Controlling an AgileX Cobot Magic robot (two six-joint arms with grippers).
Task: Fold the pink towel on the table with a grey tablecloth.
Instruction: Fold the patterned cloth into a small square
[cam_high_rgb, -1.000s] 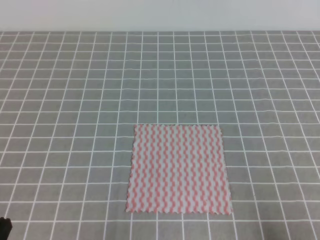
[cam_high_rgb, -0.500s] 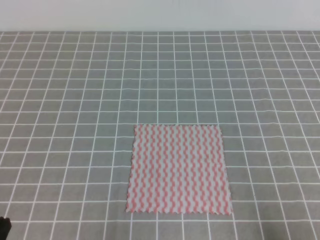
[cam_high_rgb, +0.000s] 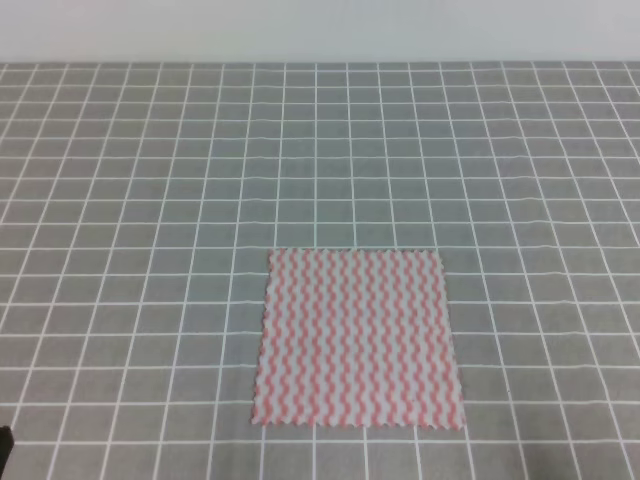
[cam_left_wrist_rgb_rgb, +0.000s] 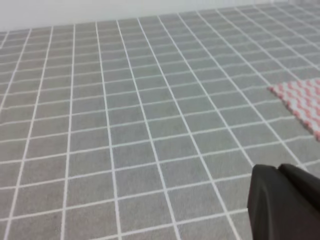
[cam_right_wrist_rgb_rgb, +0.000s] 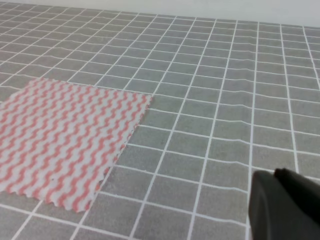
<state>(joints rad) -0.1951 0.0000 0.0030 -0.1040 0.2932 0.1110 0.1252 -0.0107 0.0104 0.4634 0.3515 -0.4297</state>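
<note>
Pink towel (cam_high_rgb: 358, 338) flat, unfolded on grey surface (cam_high_rgb: 150, 200). No fold made; all folding left. Left hand (cam_left_wrist_rgb_rgb: 285, 202), right hand (cam_right_wrist_rgb_rgb: 282, 205) clear of cloth; opening: cannot tell.

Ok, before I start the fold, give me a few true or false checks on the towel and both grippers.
1. The pink towel lies spread flat in a single layer. True.
2. One gripper is clamped on a towel corner. False: nothing touches the towel.
3. The towel rests on the table with a grey tablecloth. True.
4. The towel is already folded in half. False: it is still a full square.
5. Other objects sit beside the towel. False: only the gridded cloth surrounds it.
</note>
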